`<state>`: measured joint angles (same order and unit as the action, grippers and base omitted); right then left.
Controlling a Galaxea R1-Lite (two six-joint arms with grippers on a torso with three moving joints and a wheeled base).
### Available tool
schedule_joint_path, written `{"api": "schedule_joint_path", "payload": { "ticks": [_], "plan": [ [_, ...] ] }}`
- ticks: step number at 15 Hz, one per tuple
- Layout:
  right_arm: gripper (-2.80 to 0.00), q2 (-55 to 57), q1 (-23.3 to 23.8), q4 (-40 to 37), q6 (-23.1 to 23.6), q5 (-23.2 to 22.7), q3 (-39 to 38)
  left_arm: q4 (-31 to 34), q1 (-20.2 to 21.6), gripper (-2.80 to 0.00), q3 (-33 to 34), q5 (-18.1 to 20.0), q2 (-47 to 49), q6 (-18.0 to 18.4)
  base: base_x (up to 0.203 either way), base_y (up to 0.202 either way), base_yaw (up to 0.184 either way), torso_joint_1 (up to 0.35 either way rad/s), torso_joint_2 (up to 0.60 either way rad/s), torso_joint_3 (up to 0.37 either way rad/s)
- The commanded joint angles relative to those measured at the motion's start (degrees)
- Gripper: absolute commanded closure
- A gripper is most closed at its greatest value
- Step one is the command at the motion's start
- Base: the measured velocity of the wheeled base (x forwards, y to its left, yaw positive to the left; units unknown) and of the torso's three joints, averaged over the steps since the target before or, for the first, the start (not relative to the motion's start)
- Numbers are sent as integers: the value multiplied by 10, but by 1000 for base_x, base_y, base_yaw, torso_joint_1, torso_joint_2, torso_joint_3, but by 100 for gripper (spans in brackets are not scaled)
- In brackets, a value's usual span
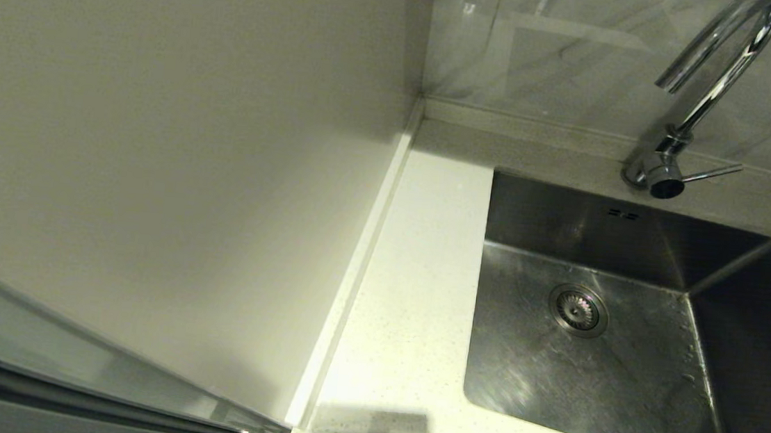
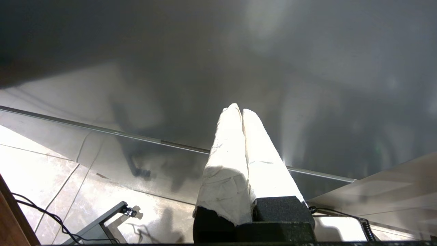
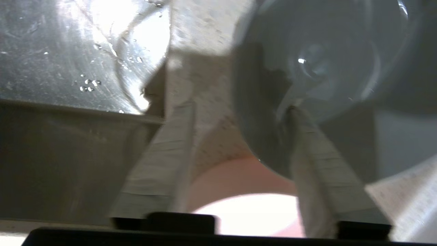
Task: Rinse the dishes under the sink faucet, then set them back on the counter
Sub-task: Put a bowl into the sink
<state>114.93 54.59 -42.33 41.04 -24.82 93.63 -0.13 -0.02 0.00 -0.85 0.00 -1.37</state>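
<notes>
In the right wrist view my right gripper (image 3: 235, 109) hangs open over the speckled counter (image 3: 201, 85) beside the sink (image 3: 68, 51). A pale blue-grey bowl (image 3: 317, 61) sits under one fingertip (image 3: 293, 116), which reaches over its near rim; the other finger is well clear of it. A pale pink bowl (image 3: 239, 177) lies close below the wrist. The whitish-mint bowl is out of view. The head view shows the chrome faucet (image 1: 710, 91), the steel sink (image 1: 621, 391) with its drain (image 1: 578, 310), and the counter (image 1: 414, 282), but no bowl or gripper. My left gripper (image 2: 239, 111) is shut on nothing, parked low.
A smooth cream wall panel (image 1: 153, 154) stands left of the counter strip. The faucet's side lever (image 1: 714, 174) points right. The left wrist view faces a dark glossy panel (image 2: 205, 68) above a tiled floor (image 2: 41, 164) with cables.
</notes>
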Motion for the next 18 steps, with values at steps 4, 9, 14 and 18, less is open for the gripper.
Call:
{"api": "schedule_joint_path", "payload": {
  "ticks": [4, 9, 14, 18],
  "plan": [
    [0, -14, -45, 24, 0, -1, -5, 0, 0, 0, 0, 0, -2, 0, 0, 0, 0, 0, 0, 0],
    [0, -30, -56, 114, -2, -1, -64, 0, 0, 0, 0, 0, -3, 0, 0, 0, 0, 0, 0, 0],
    [0, -124, -58, 170, -6, -20, -156, 0, 0, 0, 0, 0, -2, 0, 0, 0, 0, 0, 0, 0],
    [0, -222, -140, 172, -19, -35, -272, 0, 0, 0, 0, 0, -2, 0, 0, 0, 0, 0, 0, 0]
  ]
}}
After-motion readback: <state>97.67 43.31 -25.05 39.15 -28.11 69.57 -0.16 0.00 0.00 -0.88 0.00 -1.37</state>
